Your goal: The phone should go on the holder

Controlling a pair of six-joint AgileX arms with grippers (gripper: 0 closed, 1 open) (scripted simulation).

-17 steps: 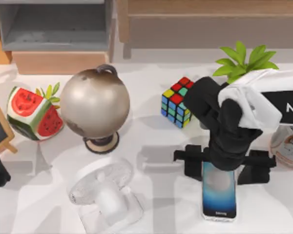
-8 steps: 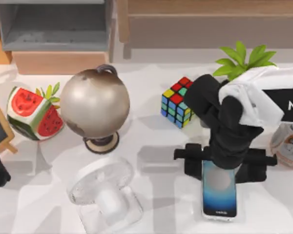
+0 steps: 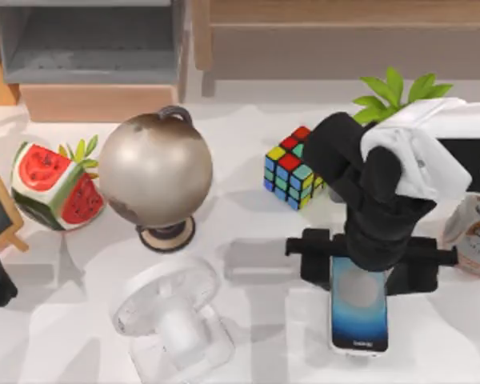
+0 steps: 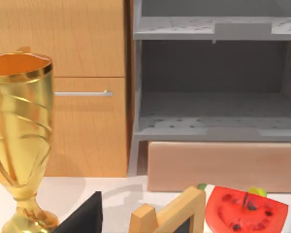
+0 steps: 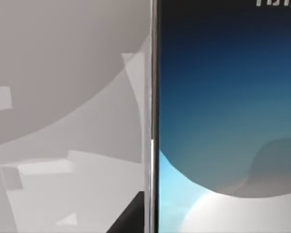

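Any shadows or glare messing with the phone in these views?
Top view: right arm's black wrist covers the phone's upper end; soft grey shadows fall across the white table. Right wrist view: a grey curved shadow crosses the screen's glowing white patch; no harsh glare.

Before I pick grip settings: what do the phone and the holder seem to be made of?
The phone looks like glossy glass on its face: blue screen with a bright glow, thin silver-white rim that could be metal or plastic. The holder looks like white plastic, uniformly pale. The right gripper is over the phone's upper end.
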